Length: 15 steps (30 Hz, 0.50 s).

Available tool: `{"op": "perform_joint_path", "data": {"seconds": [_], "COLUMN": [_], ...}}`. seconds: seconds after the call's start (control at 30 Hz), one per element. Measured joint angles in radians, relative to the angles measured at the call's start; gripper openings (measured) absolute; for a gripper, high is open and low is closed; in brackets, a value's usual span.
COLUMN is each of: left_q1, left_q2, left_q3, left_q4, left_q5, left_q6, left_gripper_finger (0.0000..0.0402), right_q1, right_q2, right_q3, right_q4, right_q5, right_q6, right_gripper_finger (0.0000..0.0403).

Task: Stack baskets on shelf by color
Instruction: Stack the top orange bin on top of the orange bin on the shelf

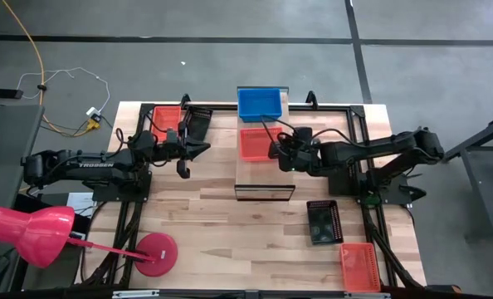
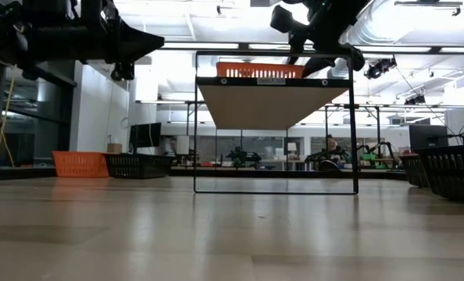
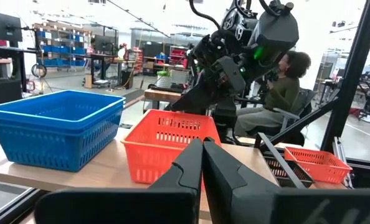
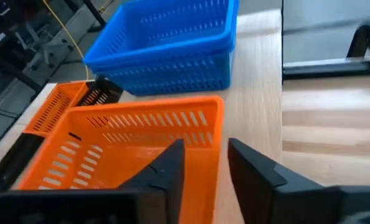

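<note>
Table, wood planks, both arms over it. Shelf sits mid-table, far half. On shelf: blue baskets, stacked, at far end; red-orange basket just beside them, nearer side. Off shelf: red-orange basket at far-left corner w/ black basket just beside it; another black basket on table's right side; another red-orange one at near-right corner. Pink lamp near-left.

Right pincer at right edge of shelf's red-orange basket; fingers parted, released, one over basket's inside, other outside the wall. Left pincer hangs over table left of shelf, clenched on nothing.
</note>
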State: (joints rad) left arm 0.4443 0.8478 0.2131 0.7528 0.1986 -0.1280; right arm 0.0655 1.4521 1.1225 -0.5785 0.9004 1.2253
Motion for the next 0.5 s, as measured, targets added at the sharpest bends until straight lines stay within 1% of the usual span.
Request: {"op": "perform_joint_path", "data": {"seconds": [0.17,0.3,0.4,0.43,0.5], "left_q1": [0.0,0.0,0.0,0.0,0.0], "left_q2": [0.0,0.0,0.0,0.0,-0.001], "left_q3": [0.0,0.0,0.0,0.0,0.0], "left_q4": [0.0,-0.009,-0.028,-0.033,-0.036], "left_q5": [0.0,0.0,0.003,0.003,0.003], "left_q6": [0.017,0.019,0.022,0.029,0.034], "left_gripper_finger": [0.0001,0.0001,0.0001,0.0001,0.0001], "right_q1": [0.0,0.008,0.032,0.042,0.061], "right_q2": [-0.015,-0.062,-0.107,-0.121,-0.147], "right_q3": [0.018,0.035,0.036,0.036,0.031], "right_q4": [-0.026,-0.093,-0.23,-0.303,-0.454], "right_q5": [0.055,0.066,0.059,0.056,0.047], "right_q6": [-0.143,-0.288,-0.366,-0.366,-0.297], "right_gripper_finger": [0.0162,0.0181,0.0185,0.0185,0.0185]}}
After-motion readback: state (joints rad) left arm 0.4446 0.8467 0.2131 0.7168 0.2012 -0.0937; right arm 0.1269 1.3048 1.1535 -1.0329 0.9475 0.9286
